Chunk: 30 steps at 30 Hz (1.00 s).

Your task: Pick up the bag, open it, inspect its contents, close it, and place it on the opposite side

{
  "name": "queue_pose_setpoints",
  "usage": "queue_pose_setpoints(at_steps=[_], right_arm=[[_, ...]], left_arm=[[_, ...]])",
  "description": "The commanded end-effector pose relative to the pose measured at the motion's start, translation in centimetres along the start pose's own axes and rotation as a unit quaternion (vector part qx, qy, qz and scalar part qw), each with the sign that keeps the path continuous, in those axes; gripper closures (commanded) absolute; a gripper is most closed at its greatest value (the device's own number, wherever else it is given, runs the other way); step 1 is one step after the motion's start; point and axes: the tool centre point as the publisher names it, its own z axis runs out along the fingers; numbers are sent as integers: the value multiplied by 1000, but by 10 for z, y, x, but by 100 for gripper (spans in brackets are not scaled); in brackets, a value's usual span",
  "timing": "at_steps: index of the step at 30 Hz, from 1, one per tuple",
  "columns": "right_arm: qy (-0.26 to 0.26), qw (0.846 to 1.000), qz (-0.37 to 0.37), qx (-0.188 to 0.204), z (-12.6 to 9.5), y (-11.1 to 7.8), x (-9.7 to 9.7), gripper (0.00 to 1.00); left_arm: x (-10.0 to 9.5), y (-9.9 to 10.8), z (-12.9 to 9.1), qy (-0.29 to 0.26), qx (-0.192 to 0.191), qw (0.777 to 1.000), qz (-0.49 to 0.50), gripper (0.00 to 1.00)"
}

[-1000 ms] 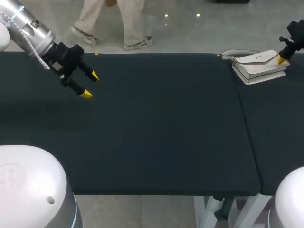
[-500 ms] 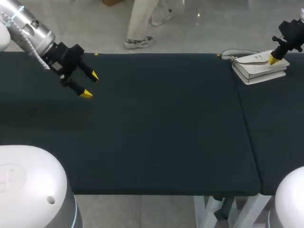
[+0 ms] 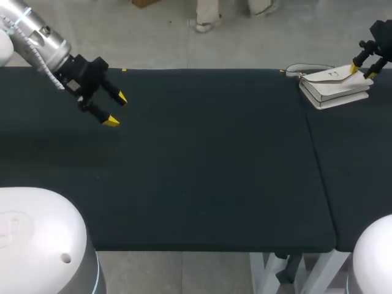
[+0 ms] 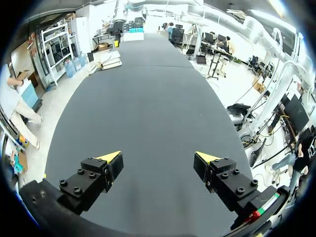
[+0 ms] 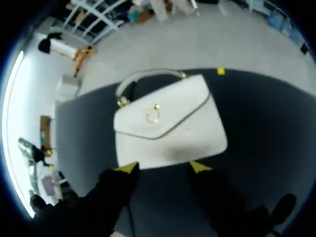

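Observation:
A white handbag (image 3: 334, 86) lies flat at the table's far right, its flap shut with a gold ring clasp (image 5: 152, 116) and its handle (image 5: 147, 76) on the far side. My right gripper (image 3: 362, 71) hovers just over the bag's right end, open. In the right wrist view the right gripper (image 5: 163, 168) has its yellow tips above the bag's (image 5: 168, 123) near edge, with nothing between them. My left gripper (image 3: 117, 109) hangs open over the far left of the table, holding nothing. From the left gripper (image 4: 159, 158), the bag (image 4: 111, 63) shows small at the table's far end.
The black table (image 3: 202, 171) is made of two tops with a seam (image 3: 315, 153) running front to back just left of the bag. Two white robot bases (image 3: 43, 245) stand at the near corners.
The right gripper, shut with its tip on the bag's flap a second ago, has lifted slightly and opened. The bag and the left arm have not moved.

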Motion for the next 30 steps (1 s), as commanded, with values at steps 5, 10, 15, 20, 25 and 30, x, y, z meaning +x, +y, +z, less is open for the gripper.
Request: queue_pose_setpoints(at_steps=[5,10,15,20,25,30], right_arm=[[-26,999,35,-30,-21,22,-49,0],[-39,998,43,-30,-20,34,-64,0],[-44,997,50,-24,-16,41,-74,0],[-41,998,53,-10,-9,44,-81,0],[-35,998,49,2,-4,46,-82,0],[-34,999,41,14,0,48,-81,0]], left_arm=[[-1,1,1,0,1,1000,1,0],[-1,1,1,0,1,1000,1,0],[-1,1,1,0,1,1000,1,0],[-1,1,1,0,1,1000,1,0],[-1,1,1,0,1,1000,1,0],[-1,1,1,0,1,1000,1,0]])
